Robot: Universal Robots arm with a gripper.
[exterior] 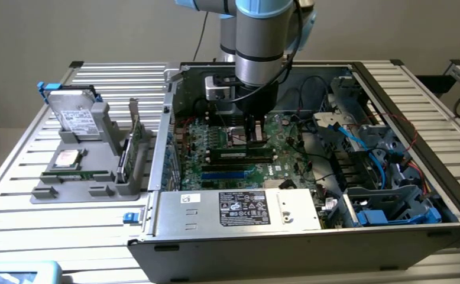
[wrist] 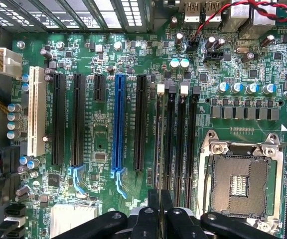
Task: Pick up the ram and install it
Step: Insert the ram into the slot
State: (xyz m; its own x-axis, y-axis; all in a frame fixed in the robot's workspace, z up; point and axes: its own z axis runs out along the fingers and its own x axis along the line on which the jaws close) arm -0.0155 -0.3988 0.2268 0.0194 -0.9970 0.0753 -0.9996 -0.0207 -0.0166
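Note:
My gripper [exterior: 253, 141] reaches straight down into the open computer case [exterior: 419, 118], over the green motherboard [exterior: 214, 171]. It is shut on the ram [exterior: 234, 155], a long thin stick lying along a memory slot, gripped on its upper edge. In the wrist view the ram [wrist: 159, 149] shows edge-on as a thin strip running away from my gripper [wrist: 159, 196]. It lines up with the memory slot that ends in a white clip [wrist: 160, 89]. I cannot tell how deep the ram sits in the slot.
More black memory slots [wrist: 183, 144] lie beside it, then the open CPU socket [wrist: 243, 184] and a blue expansion slot [wrist: 117, 124]. The power supply [exterior: 238, 207] and blue cables [exterior: 356, 142] crowd the case. A grey holder [exterior: 48, 192] outside carries a hard drive [exterior: 76, 115], CPU chip [exterior: 68, 158] and expansion card [exterior: 133, 139].

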